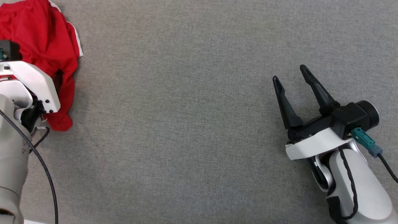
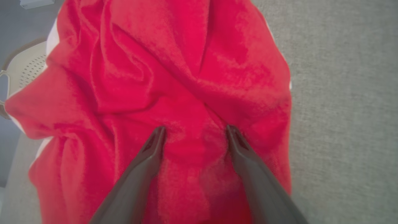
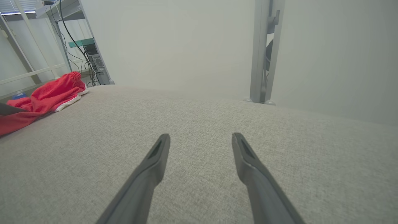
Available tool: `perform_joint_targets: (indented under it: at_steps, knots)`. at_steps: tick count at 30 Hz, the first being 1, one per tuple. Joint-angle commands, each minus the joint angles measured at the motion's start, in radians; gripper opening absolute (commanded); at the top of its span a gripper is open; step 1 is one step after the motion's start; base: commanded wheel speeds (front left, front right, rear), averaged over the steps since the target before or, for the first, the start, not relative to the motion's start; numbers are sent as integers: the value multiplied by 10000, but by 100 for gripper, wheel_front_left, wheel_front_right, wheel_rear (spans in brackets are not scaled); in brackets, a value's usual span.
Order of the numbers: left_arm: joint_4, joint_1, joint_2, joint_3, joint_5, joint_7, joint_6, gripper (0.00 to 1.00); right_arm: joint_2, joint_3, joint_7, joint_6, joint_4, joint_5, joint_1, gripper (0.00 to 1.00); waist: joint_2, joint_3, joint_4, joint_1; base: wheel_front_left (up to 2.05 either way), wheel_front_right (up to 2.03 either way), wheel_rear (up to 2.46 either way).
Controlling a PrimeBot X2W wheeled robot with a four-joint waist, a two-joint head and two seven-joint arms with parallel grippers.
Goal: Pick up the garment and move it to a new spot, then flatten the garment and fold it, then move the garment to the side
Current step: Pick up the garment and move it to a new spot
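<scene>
Left pincer (image 2: pixel 194 129) and right pincer (image 1: pixel 289 73) gape empty; left tips on garment (image 2: pixel 174 77) at surface (image 1: pixel 199 124) left edge. Shallow pinch may slip.

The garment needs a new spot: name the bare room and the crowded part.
Free: the wide grey tabletop between the red garment and the open right pincer. Crowded: the far left, where the open left pincer stands over the garment.

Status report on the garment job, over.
Left gripper open, tips on crumpled red garment. Right gripper open over grey table, far from it. Nothing blocking.
</scene>
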Motion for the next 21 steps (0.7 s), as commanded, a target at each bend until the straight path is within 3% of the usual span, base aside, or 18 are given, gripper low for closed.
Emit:
perform_joint_targets:
  at_steps: [1, 5, 6, 7, 13, 21]
  knots:
    - [218, -137, 66, -84, -112, 155, -6, 100, 8, -59, -48, 2, -61, 62, -89, 100, 0, 79, -102, 0, 0, 0, 0]
    - [504, -183, 96, -150, -205, 284, -7, 100, 32, -75, -48, 2, -69, 69, -84, 100, 0, 88, -168, 0, 0, 0, 0]
    - [578, -172, 80, -180, -249, 333, -5, 92, 35, -74, -48, 2, -61, 75, -76, 100, 0, 78, -181, 0, 0, 0, 0]
    - [608, -160, 43, -231, -263, 365, -5, 2, 37, -78, -48, 2, -45, 80, -67, 100, 0, 61, -188, 0, 0, 0, 0]
    - [325, -7, 136, -521, -575, -237, -5, 0, 61, -188, -48, 2, 59, 31, 29, 100, 0, -225, -110, 0, 0, 0, 0]
    - [116, 33, 142, -836, -94, -3298, 135, 0, 196, -172, -48, 2, 264, 79, 273, 100, 0, -1316, -72, 0, 0, 0, 0]
